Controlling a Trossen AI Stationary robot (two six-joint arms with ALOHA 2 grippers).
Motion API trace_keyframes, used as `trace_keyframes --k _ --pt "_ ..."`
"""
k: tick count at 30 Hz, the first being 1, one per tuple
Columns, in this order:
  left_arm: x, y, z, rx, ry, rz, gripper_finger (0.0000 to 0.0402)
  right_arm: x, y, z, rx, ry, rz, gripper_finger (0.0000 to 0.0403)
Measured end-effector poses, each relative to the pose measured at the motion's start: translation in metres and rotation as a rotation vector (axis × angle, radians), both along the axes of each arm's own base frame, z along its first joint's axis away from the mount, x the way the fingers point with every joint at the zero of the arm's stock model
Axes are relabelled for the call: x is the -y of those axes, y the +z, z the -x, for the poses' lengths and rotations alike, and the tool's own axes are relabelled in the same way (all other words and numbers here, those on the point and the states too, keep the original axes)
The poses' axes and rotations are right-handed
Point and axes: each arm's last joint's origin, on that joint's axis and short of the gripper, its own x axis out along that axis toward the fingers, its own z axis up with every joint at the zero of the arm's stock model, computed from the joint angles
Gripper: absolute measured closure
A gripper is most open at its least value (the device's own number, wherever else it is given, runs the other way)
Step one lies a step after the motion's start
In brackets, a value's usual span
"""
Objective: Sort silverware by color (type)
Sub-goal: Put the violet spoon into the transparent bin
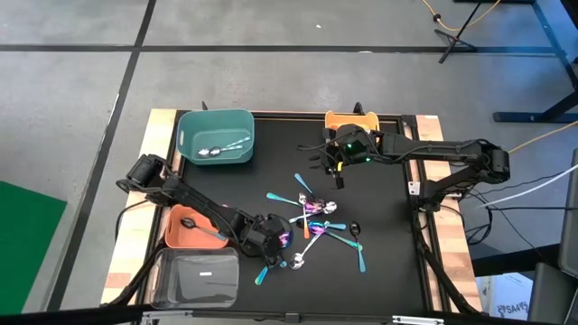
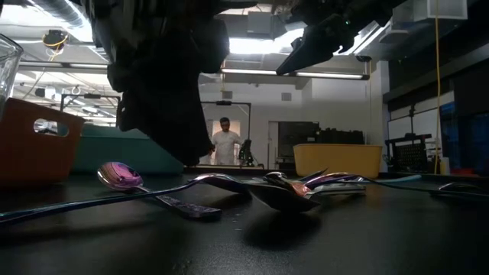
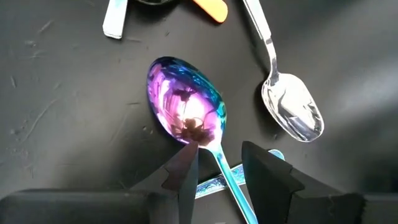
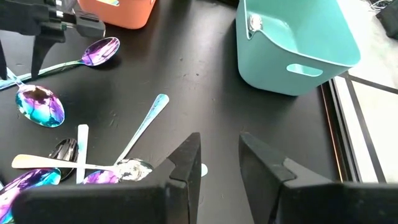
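Several small spoons (image 1: 316, 221) lie loose on the black table in silver, teal, black, orange and iridescent finishes. My left gripper (image 3: 221, 165) is open, low over an iridescent purple-blue spoon (image 3: 185, 109) that lies flat, bowl up. Its two fingers stand on either side of the spoon's neck (image 3: 219, 158); I cannot tell whether they touch it. A silver spoon (image 3: 292, 112) lies just beside it. My right gripper (image 4: 217, 162) hangs open above the table's far middle (image 1: 332, 164), nothing between its fingers.
A teal bin (image 1: 215, 135) at the far left holds silver spoons. An orange bin (image 1: 188, 227) and a clear bin (image 1: 194, 275) stand at the near left. A yellow bin (image 1: 352, 120) sits at the far edge under my right arm. A person (image 2: 225, 145) stands far behind the table.
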Motion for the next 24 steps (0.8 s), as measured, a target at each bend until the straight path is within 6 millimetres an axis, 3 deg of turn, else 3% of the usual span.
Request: trace_keyframes --k 24 --pt "0.0094 -0.0006 0.0054 -0.003 -0.016 -0.026 0.0283 -0.0001 0.0000 0.0000 0.000 0.000 0.000 0.0306"
